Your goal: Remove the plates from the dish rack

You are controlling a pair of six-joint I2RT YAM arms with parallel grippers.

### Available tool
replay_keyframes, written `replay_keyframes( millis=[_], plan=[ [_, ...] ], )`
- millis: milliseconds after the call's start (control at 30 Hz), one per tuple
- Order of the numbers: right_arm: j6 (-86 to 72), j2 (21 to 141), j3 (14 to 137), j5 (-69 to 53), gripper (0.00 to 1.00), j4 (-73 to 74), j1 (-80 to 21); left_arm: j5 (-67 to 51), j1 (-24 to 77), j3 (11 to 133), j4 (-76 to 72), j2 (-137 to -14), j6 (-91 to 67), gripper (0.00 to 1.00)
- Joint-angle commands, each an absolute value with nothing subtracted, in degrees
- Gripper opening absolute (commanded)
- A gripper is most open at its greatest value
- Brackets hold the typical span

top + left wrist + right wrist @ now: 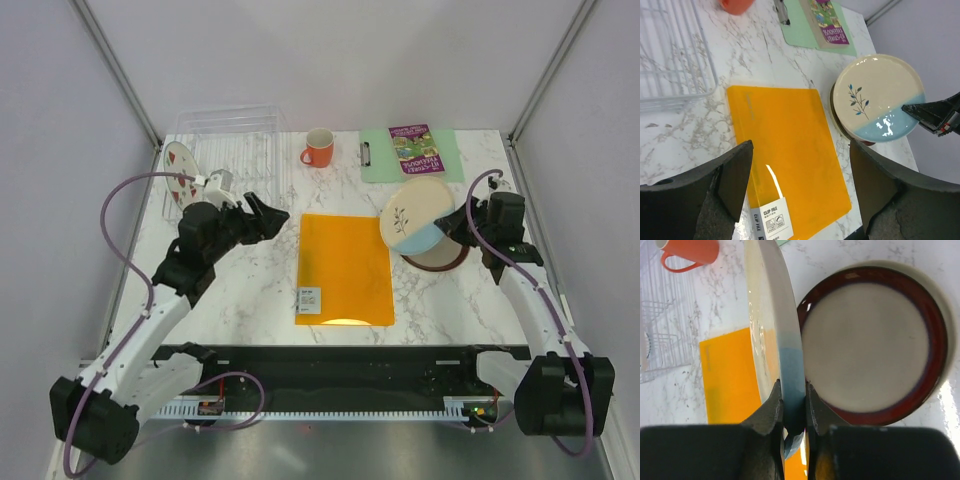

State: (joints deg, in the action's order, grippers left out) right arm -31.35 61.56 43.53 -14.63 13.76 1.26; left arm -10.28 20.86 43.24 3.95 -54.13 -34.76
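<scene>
My right gripper [792,407] is shut on the blue rim of a cream-and-pale-blue plate with a sprig mark [415,212] and holds it tilted, edge-on in the right wrist view [771,315]. Just under it a beige plate with a maroon rim [867,347] lies on top of a cream plate. A white plate with red fruit marks [180,170] stands at the left end of the clear dish rack [235,150]. My left gripper [270,215] hangs open and empty beside the rack, just left of the orange folder. The held plate also shows in the left wrist view [875,95].
An orange folder [345,268] lies mid-table between the arms. An orange mug [318,148] stands right of the rack. A green clipboard [445,155] with a booklet on it lies at the back right. The table's right edge runs close to the plates.
</scene>
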Motion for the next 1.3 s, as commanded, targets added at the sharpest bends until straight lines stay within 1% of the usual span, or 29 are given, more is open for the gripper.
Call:
replay_keyframes(
  millis=[0, 167, 500, 633, 667, 700, 767, 900, 967, 1000, 1067, 1100, 1267],
  plan=[
    [-30.1, 61.7, 46.5, -16.1, 0.00, 9.1, 4.1, -2.2, 20.7, 44.2, 9.0, -47.7, -27.8, 0.86],
    [-30.2, 63.5, 45.6, -17.0, 0.00, 8.2, 7.6, -0.1, 20.8, 44.5, 11.6, -43.9, -26.2, 0.88],
    [-30.8, 67.8, 41.2, -23.9, 0.00, 3.8, 13.3, -0.1, 20.8, 44.3, 13.0, -43.9, -25.8, 0.88],
    [-31.6, 70.4, 39.6, -27.3, 0.07, 2.5, 14.1, -0.2, 20.8, 44.0, 13.0, -44.2, -25.9, 0.88],
    [-31.8, 70.9, 38.9, -27.2, 0.09, 2.4, 14.2, -0.2, 20.8, 44.1, 13.0, -44.5, -25.9, 0.88],
    [-32.1, 71.0, 38.4, -27.2, 0.14, 2.3, 14.2, -0.1, 20.8, 44.0, 13.0, -44.6, -26.0, 0.88],
    [-32.5, 71.6, 37.5, -27.8, 0.18, 2.4, 14.3, -0.3, 20.7, 43.9, 13.0, -45.1, -26.2, 0.88],
    [-32.8, 71.5, 36.7, -26.8, 0.46, 3.5, 14.4, -0.8, 20.8, 43.4, 12.9, -45.6, -26.8, 0.88],
    [-32.7, 71.5, 36.5, -26.4, 0.50, 4.1, 14.4, -1.1, 20.8, 43.1, 12.8, -45.6, -27.0, 0.88],
    [-32.7, 71.5, 36.4, -26.0, 0.54, 4.7, 14.4, -1.1, 20.7, 42.9, 12.8, -45.6, -27.2, 0.88],
    [-32.3, 71.8, 36.2, -25.7, 0.55, 5.3, 14.4, -1.3, 20.8, 42.6, 12.8, -45.7, -27.2, 0.88],
    [-32.2, 71.9, 36.1, -25.4, 0.57, 5.7, 14.4, -1.4, 20.7, 42.5, 12.8, -45.7, -27.2, 0.88],
    [-30.8, 72.5, 36.5, -24.6, 0.59, 7.6, 14.4, -1.2, 20.7, 41.9, 12.7, -45.5, -27.2, 0.88]
  ],
)
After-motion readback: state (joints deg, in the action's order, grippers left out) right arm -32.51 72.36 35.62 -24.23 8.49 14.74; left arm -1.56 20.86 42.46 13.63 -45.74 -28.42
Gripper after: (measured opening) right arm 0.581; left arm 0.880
